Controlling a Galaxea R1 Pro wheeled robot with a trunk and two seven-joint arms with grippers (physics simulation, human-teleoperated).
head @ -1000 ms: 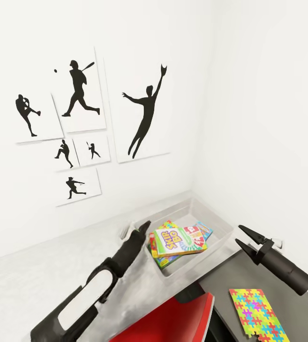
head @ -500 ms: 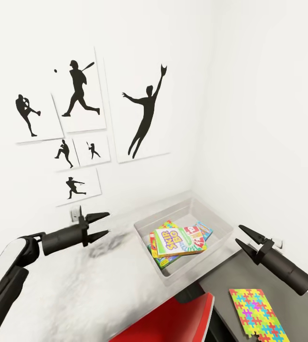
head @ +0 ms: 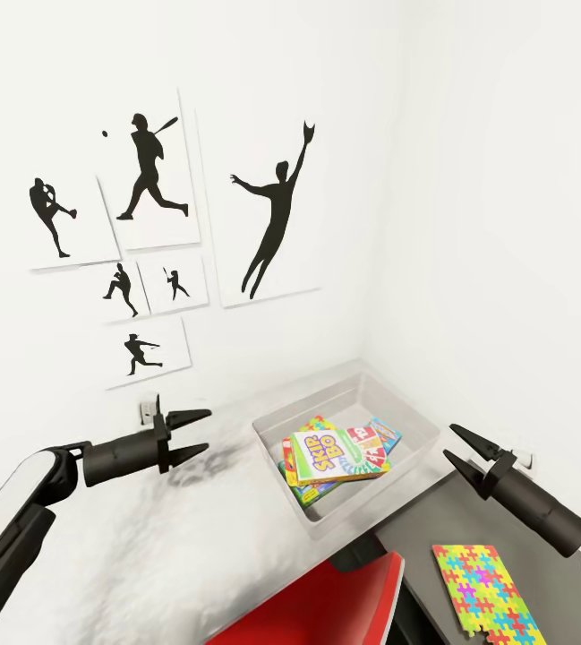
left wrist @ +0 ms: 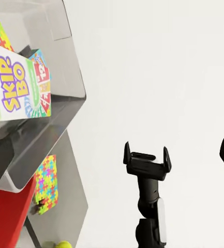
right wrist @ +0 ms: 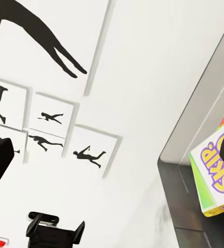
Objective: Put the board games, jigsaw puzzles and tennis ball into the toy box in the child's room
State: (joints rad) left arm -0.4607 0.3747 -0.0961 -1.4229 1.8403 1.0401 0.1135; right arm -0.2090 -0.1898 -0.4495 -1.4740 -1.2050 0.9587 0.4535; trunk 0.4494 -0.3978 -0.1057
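Note:
The light grey toy box stands at the far right end of the pale table, against the corner. Inside it lie the Skip-Bo board game, a white and red game box and a mosaic puzzle corner. A second jigsaw puzzle lies flat on a lower dark grey surface at the right. The left wrist view shows that puzzle with the tennis ball beyond it. My left gripper hovers open over the table, left of the box. My right gripper is open beside the box's right end.
A red chair sits under the table's near edge. Black silhouette pictures hang on the white wall behind. The pale piece just behind the left gripper is part of it. The dark grey cabinet top lies below the right arm.
My left arm has swung from the toy box's near-left edge out to the left over the table, then edged slightly back to the right. The right arm and the toys have not moved.

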